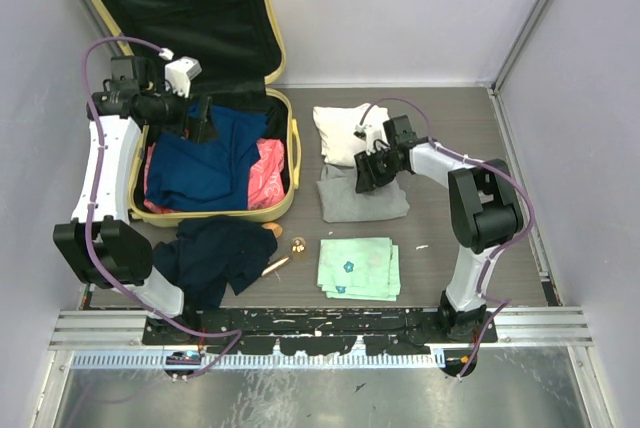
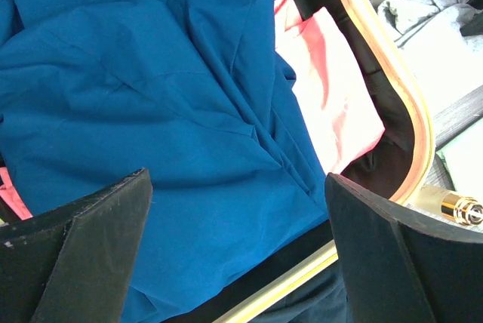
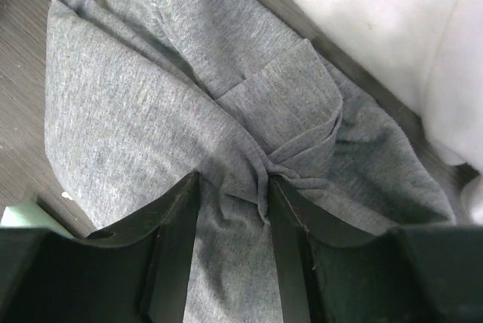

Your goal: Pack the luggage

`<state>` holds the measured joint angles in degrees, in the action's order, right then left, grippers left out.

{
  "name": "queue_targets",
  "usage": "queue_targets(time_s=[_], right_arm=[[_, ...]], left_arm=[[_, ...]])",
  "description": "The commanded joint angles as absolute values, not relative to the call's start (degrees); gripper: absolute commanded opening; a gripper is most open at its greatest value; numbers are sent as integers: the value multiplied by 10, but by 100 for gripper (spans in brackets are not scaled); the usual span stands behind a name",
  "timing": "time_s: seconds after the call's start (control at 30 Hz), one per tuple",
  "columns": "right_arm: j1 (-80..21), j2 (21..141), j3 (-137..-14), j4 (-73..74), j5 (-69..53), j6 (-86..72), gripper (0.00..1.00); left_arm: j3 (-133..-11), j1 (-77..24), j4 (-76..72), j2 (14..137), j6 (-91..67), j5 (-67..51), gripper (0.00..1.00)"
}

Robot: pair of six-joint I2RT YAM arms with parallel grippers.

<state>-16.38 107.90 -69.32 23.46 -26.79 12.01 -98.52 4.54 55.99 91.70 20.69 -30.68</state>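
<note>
My arms (image 1: 105, 163) are white with black joints. Purple cables (image 1: 120, 41) loop along them. My end effector fingers (image 2: 83, 255) are matte black.

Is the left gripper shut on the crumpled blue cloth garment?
No, the left gripper stands wide open above the crumpled blue cloth garment.

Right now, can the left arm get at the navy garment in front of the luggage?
Probably yes. The left gripper is open and empty over the luggage; the navy garment lies uncovered beside that arm's base, though close in.
</note>
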Motion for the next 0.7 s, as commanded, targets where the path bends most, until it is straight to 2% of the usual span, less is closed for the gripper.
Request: queue_targets(time_s=[0.0, 0.2, 0.27, 0.4, 0.57, 0.67], right_arm=[[-166, 1068, -640, 298, -257, 94, 46], [-166, 1006, -616, 360, -276, 123, 46], [-165, 993, -630, 371, -287, 126, 49], [-164, 996, -718, 353, -294, 115, 56], [-165, 1053, -826, 319, -249, 131, 71], [-165, 1104, -892, 316, -221, 133, 73]], left_arm=[[-987, 40, 531, 901, 216, -315, 98], [-983, 18, 528, 905, 214, -323, 98], [-979, 3, 521, 904, 210, -318, 98], [-972, -28, 508, 905, 199, -314, 98], [-977, -48, 500, 914, 177, -311, 98], [-986, -49, 499, 920, 164, -311, 98]])
